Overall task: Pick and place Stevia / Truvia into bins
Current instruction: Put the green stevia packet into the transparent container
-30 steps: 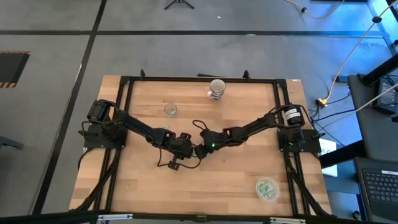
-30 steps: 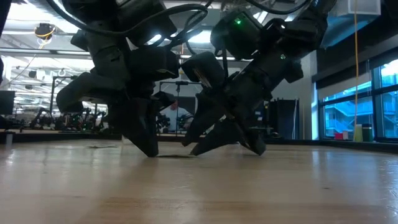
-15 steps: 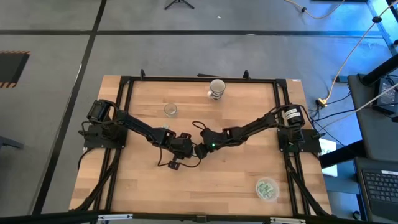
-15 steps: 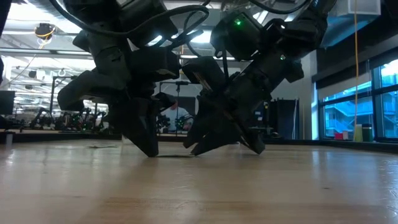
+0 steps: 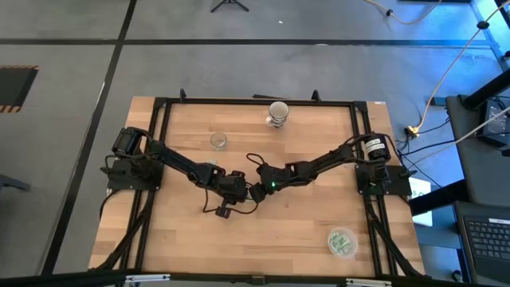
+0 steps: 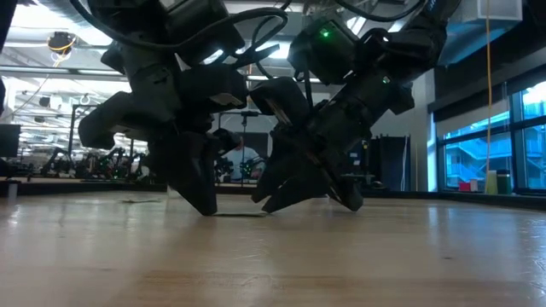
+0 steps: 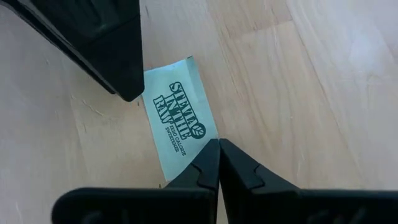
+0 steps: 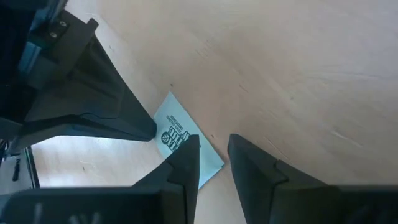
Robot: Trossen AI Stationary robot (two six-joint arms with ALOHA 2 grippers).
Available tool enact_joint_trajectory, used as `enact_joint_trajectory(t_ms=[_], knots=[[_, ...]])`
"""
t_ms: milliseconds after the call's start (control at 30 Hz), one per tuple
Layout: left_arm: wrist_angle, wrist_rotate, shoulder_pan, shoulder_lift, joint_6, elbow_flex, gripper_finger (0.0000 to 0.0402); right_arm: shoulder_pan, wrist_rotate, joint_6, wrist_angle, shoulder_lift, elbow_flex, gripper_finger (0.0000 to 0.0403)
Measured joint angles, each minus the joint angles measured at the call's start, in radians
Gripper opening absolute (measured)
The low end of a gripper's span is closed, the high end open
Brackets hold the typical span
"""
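One Stevia sachet [image 7: 179, 127] lies flat on the table [image 5: 183, 247] mid-centre, w/ both grippers down at it. Left gripper [image 7: 219, 163] fully closed, tips touching sachet's end. Right gripper [image 8: 212, 155] narrowly parted over sachet's corner, a bit narrower vs a sec ago. Clear bin [image 5: 343, 241] sits well apart, near-right.

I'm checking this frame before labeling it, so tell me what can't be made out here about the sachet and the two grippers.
- Sachet: in the high view, hidden under both grippers.
- Sachet's near end: left wrist view, covered by the shut left gripper.
- Right gripper: one finger overlaps the sachet; contact cannot be told.
- Clear tub: high view, contents too small to count.
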Motion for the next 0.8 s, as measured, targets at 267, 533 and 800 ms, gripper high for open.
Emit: enact_joint_trajectory(t_ms=[267, 533, 800], knots=[[0.015, 0.007, 0.022, 0.002, 0.0, 0.0, 0.0003, 0.005, -0.02, 0.026, -0.003, 0.0, 0.0, 0.0093], [0.017, -0.006, 0.023, 0.003, 0.0, 0.0, 0.0003, 0.007, -0.104, 0.027, -0.005, -0.001, 0.0, 0.0094], [0.018, -0.015, 0.024, 0.003, -0.003, 0.0, 0.0002, 0.009, -0.135, 0.024, -0.01, -0.001, 0.0, 0.0094]])
